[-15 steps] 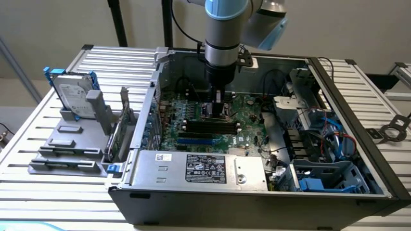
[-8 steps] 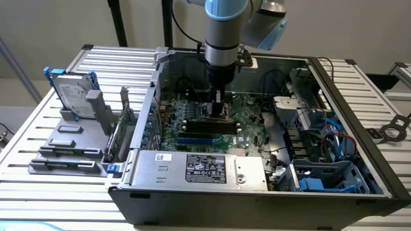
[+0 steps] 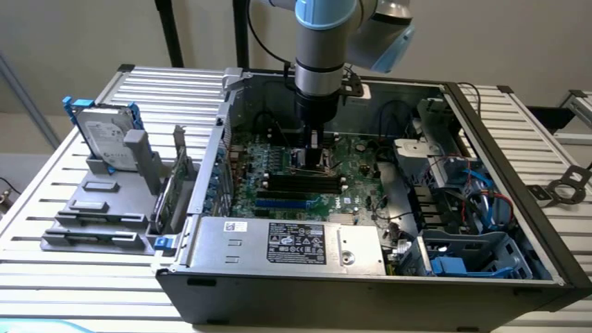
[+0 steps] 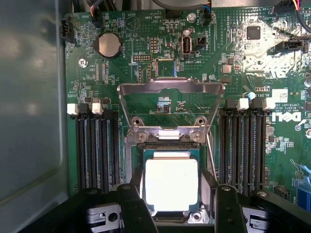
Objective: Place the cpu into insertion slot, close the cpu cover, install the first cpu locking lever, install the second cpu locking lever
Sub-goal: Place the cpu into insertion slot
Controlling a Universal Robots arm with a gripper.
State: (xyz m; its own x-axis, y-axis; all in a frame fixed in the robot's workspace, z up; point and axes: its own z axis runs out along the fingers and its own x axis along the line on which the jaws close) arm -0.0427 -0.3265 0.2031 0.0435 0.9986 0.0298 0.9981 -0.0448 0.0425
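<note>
The cpu (image 4: pixel 171 183) lies flat in the insertion slot (image 4: pixel 167 145), silver top up. The cpu cover (image 4: pixel 171 87) is swung open, its metal frame standing back over the green board (image 4: pixel 146 63) just beyond the slot. Black memory slots (image 4: pixel 97 150) run along both sides. The gripper (image 4: pixel 179 206) hangs right above the chip with its jaws wide apart, one of its fingers (image 4: pixel 132 206) at each side; I cannot tell whether they touch it. The arm (image 3: pixel 319 62) reaches straight down into the opened computer case (image 3: pixel 518 277).
</note>
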